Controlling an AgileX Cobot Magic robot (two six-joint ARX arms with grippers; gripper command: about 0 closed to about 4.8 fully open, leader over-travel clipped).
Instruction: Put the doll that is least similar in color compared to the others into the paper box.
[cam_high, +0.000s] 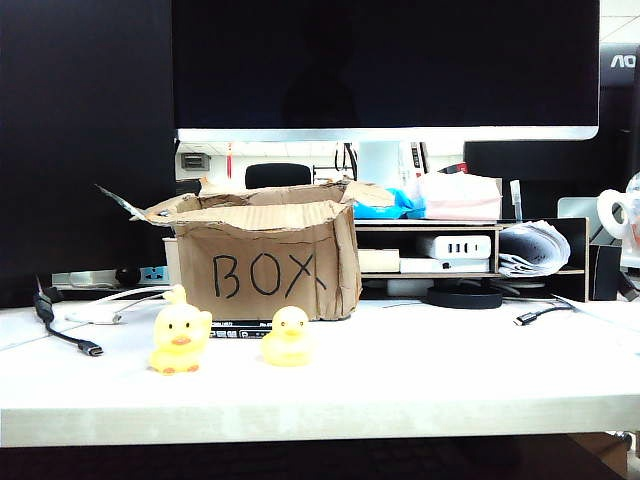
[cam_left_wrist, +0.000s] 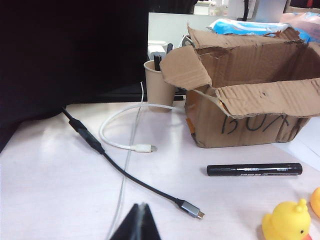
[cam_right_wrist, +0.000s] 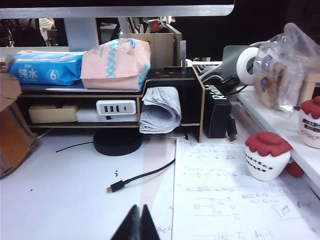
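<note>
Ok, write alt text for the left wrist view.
A torn cardboard box marked "BOX" stands open on a white table, with a black marker lying in front of it and a yellow duck nearer the camera. The left gripper is shut, well above the table, beside a black cable and a white cable.

The paper box (cam_high: 265, 258) is plain brown corrugated cardboard with "BOX" scrawled on the front in black marker. Two duck dolls (cam_high: 180, 340) in front of it are pale yellow with orange bills. The desk (cam_high: 420, 370) is white-ish. There's a black marker pen (cam_left_wrist: 254, 169) with white print, a white cable (cam_left_wrist: 120, 131) and a black one (cam_left_wrist: 115, 167) with a silver plug. Tissue packs on the shelf: one blue (cam_right_wrist: 47, 67), one pink (cam_right_wrist: 116, 65). Both grippers, left (cam_left_wrist: 136, 222) and right (cam_right_wrist: 136, 224), are black.
</note>
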